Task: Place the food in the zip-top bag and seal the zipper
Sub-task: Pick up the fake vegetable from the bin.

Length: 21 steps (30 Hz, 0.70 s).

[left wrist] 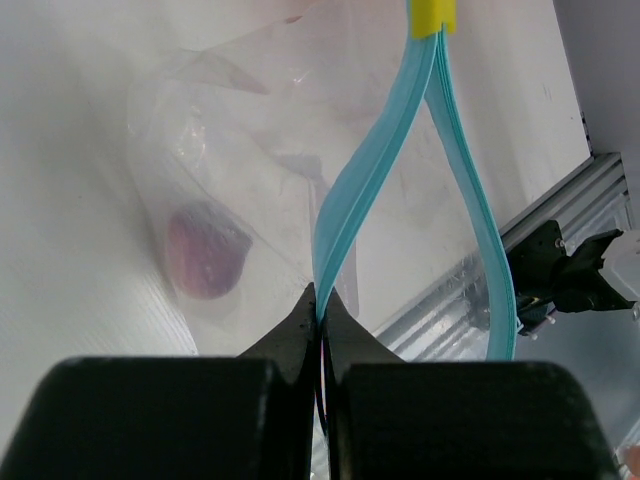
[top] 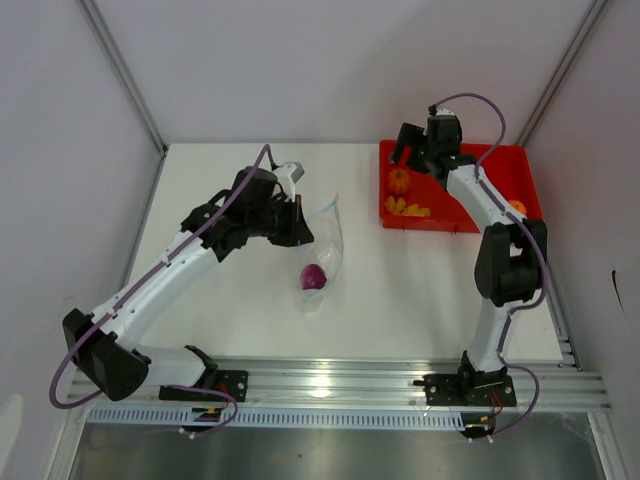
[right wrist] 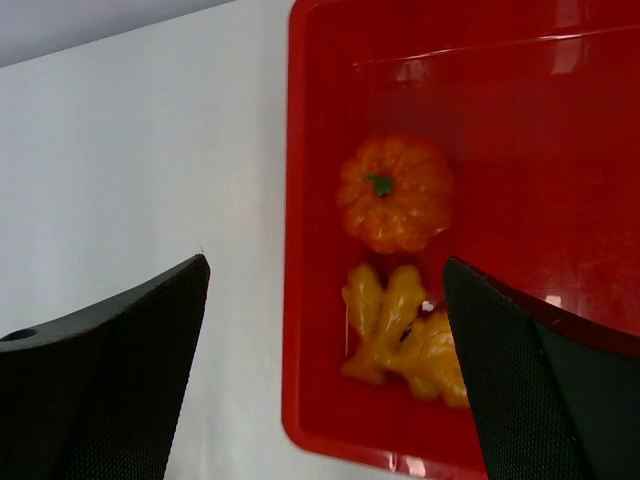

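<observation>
Holding up the mouth of the zip-top bag (top: 322, 255) well to the left of the red tray (top: 500, 160), with a purple-grey round piece (top: 313, 277) already lying in its bottom. Pinching one lip of the zipper (left wrist: 370, 180) between the fully closed fingers of the left gripper (left wrist: 320, 300), leaving the other lip bowed away and the mouth gaping below a yellow slider (left wrist: 432, 15). Hovering over the tray's left end with the right gripper (top: 410, 158), fingers spread wide and gripping nothing, above the orange pumpkin-like piece (right wrist: 395, 192) and the yellow chunks (right wrist: 405, 335) toward the tray's near-left corner, with the orange ball (top: 517, 207) at the tray's right side. Apparently about to pick the next food. Best done by centring on the pumpkin alone, descending straight, closing across its ribs clear of the tray's left wall and of the chunks, then carrying it left of the tray to the open mouth. Worth holding the left pinch steady to keep that mouth wide.
</observation>
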Each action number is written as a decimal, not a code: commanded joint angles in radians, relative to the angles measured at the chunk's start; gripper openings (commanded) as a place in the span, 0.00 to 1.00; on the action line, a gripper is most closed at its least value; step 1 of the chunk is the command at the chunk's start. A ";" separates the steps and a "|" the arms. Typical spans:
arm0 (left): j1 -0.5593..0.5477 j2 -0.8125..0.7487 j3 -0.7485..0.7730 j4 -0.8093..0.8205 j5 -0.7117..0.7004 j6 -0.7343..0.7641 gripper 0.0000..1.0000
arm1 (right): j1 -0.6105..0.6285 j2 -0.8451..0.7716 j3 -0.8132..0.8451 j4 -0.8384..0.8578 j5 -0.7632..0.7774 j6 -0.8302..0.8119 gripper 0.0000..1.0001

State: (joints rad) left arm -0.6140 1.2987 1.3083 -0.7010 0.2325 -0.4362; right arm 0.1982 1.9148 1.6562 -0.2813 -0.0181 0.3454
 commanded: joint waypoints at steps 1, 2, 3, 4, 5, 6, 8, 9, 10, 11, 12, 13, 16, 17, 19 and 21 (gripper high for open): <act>0.005 -0.056 -0.020 0.043 0.033 0.011 0.01 | -0.031 0.099 0.135 0.031 0.003 0.029 0.99; 0.005 -0.058 -0.020 0.043 0.034 0.013 0.01 | -0.034 0.130 0.175 0.024 -0.005 0.029 0.99; 0.005 -0.058 -0.020 0.043 0.036 0.017 0.01 | -0.042 0.156 0.192 0.021 -0.008 0.033 0.99; 0.005 -0.052 -0.018 0.044 0.044 0.017 0.01 | -0.045 0.211 0.212 0.016 -0.013 0.046 0.99; 0.005 -0.050 -0.011 0.044 0.048 0.019 0.01 | -0.049 0.237 0.229 0.010 -0.034 0.052 0.99; 0.005 -0.049 -0.011 0.044 0.051 0.019 0.00 | -0.054 0.262 0.264 0.004 -0.040 0.056 0.99; 0.005 -0.039 -0.006 0.044 0.059 0.022 0.01 | -0.056 0.317 0.289 0.001 -0.042 0.057 0.99; 0.007 -0.038 -0.006 0.044 0.059 0.024 0.01 | -0.056 0.328 0.298 0.002 -0.042 0.056 0.99; 0.007 -0.038 -0.004 0.046 0.060 0.024 0.01 | -0.056 0.338 0.300 0.005 -0.039 0.056 0.99; 0.007 -0.033 -0.006 0.046 0.060 0.027 0.00 | -0.056 0.351 0.300 0.013 -0.042 0.060 0.99; 0.007 -0.030 -0.009 0.046 0.060 0.030 0.00 | -0.057 0.357 0.301 0.013 -0.042 0.060 0.99; 0.008 -0.027 -0.007 0.046 0.060 0.030 0.01 | -0.056 0.363 0.304 0.014 -0.039 0.064 0.99; 0.011 -0.010 -0.003 0.049 0.074 0.030 0.01 | -0.059 0.391 0.310 0.017 -0.051 0.067 0.99; 0.010 -0.007 -0.003 0.051 0.076 0.028 0.01 | -0.057 0.398 0.309 0.017 -0.055 0.070 1.00; 0.010 -0.003 -0.003 0.057 0.087 0.025 0.00 | -0.059 0.420 0.309 0.016 -0.059 0.076 0.99; 0.010 -0.001 -0.001 0.060 0.091 0.022 0.01 | -0.059 0.432 0.306 0.021 -0.077 0.081 0.99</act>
State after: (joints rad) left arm -0.6102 1.2964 1.2900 -0.6788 0.2913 -0.4255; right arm 0.1410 2.3215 1.9137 -0.2802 -0.0723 0.4103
